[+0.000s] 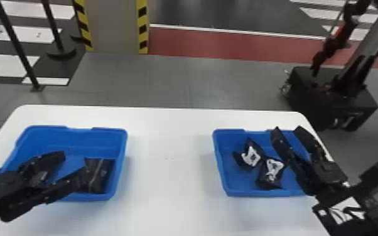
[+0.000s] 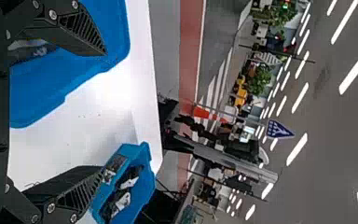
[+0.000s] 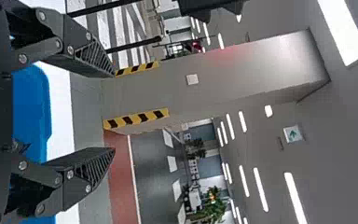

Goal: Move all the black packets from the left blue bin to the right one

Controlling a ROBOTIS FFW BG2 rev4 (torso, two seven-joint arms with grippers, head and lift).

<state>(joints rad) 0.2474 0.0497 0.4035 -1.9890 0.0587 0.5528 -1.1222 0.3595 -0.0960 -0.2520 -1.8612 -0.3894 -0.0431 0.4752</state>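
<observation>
A black packet (image 1: 99,177) lies against the right side of the left blue bin (image 1: 110,133). Over that bin, my left gripper (image 1: 74,163) stands open, one finger overlapping the packet's left edge. In the left wrist view, the spread left gripper (image 2: 105,112) has a dark item with pale marks (image 2: 31,50) behind its upper finger, inside the bin. Two black packets with white labels (image 1: 250,157) (image 1: 271,172) rest in the right blue bin (image 1: 226,188). My right gripper (image 1: 287,130) is open above this bin's right part; the right wrist view shows the right gripper (image 3: 114,113) holding nothing.
Both bins stand on a white table (image 1: 169,175), with a wide strip of tabletop between them. Beyond its far right corner is a black wheeled base (image 1: 329,97) on the floor. A pillar with striped edges (image 1: 114,25) and dark posts stand farther back.
</observation>
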